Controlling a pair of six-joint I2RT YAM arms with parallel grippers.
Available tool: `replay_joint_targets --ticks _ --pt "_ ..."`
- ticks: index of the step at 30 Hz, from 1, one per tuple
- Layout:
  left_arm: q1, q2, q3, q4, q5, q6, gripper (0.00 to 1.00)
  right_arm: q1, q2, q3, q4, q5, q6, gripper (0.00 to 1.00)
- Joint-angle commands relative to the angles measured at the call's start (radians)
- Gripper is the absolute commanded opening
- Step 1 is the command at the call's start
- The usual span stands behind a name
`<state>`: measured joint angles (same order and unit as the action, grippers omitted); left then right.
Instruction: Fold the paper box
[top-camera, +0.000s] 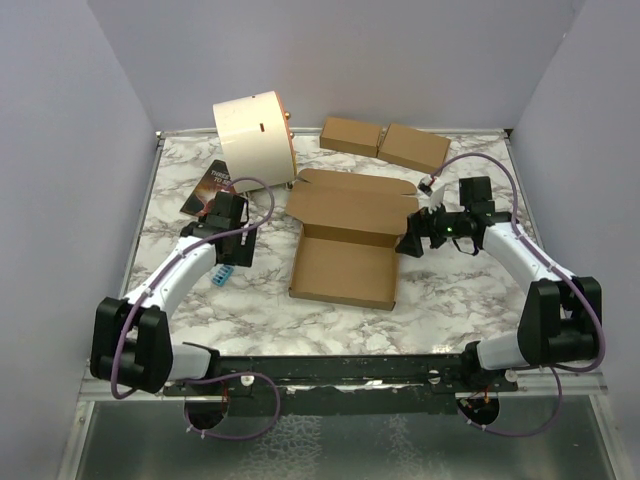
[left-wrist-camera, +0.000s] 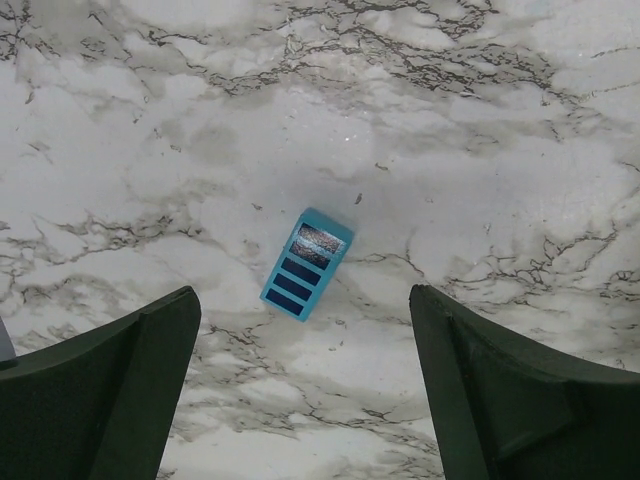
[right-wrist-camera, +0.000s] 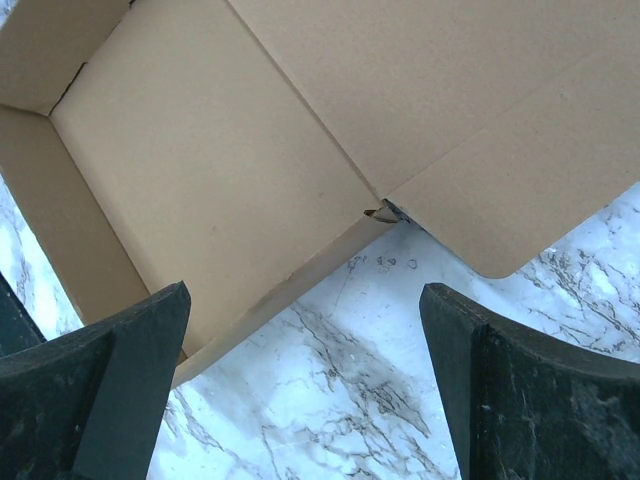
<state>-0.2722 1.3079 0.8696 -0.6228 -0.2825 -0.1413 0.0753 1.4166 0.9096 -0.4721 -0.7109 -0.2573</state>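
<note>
The paper box (top-camera: 345, 262) lies in the middle of the marble table as a shallow brown tray, its lid (top-camera: 352, 200) open toward the back. My right gripper (top-camera: 411, 240) hangs open just off the box's right side. In the right wrist view, the right gripper (right-wrist-camera: 305, 290) is over bare marble, with the box's side wall and tray floor (right-wrist-camera: 200, 150) ahead and a rounded flap (right-wrist-camera: 520, 210) to the right. My left gripper (top-camera: 232, 255) is left of the box, apart from it. In its wrist view the left gripper (left-wrist-camera: 302, 295) is open and holds nothing.
A small blue block (left-wrist-camera: 307, 263) lies on the marble under the left gripper, also visible from above (top-camera: 224, 272). A cream drum (top-camera: 252, 138) stands at the back left. Two small closed boxes (top-camera: 352, 134) (top-camera: 415, 146) sit behind the lid. A dark packet (top-camera: 208, 186) lies far left.
</note>
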Motion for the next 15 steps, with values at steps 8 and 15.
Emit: replay_joint_targets --ticks 8,15 --pt "0.079 0.182 0.040 0.022 0.140 0.201 0.78 -0.011 -0.030 0.018 -0.022 -0.039 -0.025 1.00" --pt "0.128 0.233 0.047 0.013 0.201 0.219 0.65 -0.012 -0.021 0.017 -0.023 -0.054 -0.023 1.00"
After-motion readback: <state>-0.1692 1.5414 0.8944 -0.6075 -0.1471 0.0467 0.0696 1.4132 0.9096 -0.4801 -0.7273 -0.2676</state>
